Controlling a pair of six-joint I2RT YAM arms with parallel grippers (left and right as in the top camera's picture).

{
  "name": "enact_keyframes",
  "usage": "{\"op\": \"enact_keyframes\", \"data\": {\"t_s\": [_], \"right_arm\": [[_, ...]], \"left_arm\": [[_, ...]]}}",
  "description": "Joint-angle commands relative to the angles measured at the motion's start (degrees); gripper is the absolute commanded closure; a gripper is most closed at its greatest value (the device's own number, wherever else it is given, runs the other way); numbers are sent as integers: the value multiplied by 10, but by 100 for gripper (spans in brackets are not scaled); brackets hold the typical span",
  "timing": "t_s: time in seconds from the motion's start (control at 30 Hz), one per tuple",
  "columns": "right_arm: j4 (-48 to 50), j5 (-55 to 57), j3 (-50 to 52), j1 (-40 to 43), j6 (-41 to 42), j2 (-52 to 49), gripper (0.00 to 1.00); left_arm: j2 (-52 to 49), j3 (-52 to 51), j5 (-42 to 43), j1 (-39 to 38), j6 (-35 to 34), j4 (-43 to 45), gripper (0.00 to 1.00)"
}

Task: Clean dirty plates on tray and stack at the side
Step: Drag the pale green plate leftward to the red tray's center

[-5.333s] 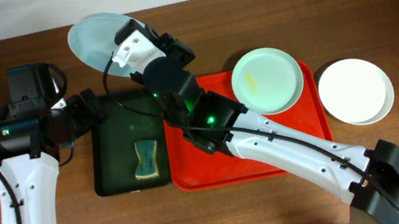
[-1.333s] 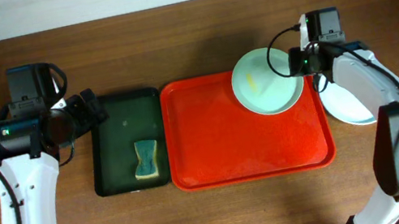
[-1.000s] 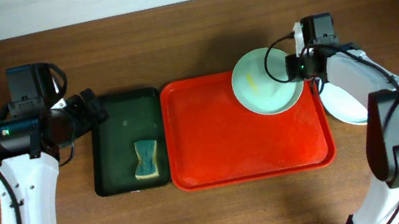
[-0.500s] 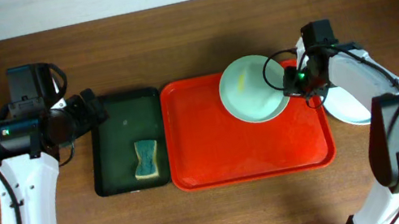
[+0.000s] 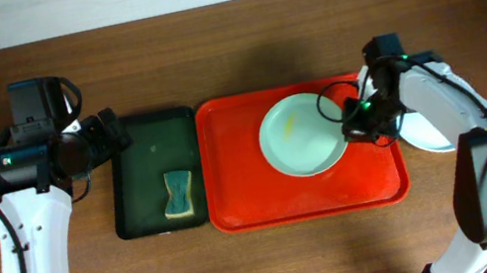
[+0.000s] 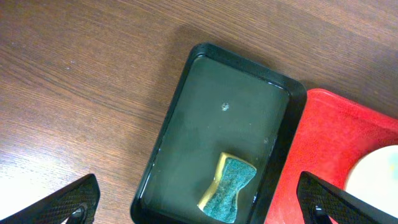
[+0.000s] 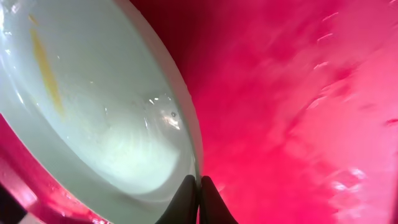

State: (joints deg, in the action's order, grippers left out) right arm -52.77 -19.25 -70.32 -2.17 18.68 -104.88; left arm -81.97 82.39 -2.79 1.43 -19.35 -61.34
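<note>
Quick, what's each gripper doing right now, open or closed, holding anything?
Left gripper: open, holding nothing.
Right gripper: closed on the rim of the mint plate, over the red tray.

I see a pale mint plate [image 5: 299, 137] streaked yellow, a red tray [image 5: 243, 192], a dark green tray [image 5: 146, 143], a sponge [image 5: 177, 195] teal over yellow, and a brown wood-grain table [image 5: 266, 263].
</note>
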Motion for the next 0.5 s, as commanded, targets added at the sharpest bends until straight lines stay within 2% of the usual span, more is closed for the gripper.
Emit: {"op": "enact_keyframes", "data": {"t_s": [0.0, 0.2, 0.47], "right_arm": [[-4, -13, 0, -53, 8, 14, 96], [-3, -11, 0, -127, 59, 14, 96], [-6, 39, 0, -180, 59, 14, 96]], "left_arm": [[2, 0, 4, 2, -5, 0, 1], [2, 0, 4, 2, -5, 0, 1], [2, 0, 4, 2, -5, 0, 1]]}}
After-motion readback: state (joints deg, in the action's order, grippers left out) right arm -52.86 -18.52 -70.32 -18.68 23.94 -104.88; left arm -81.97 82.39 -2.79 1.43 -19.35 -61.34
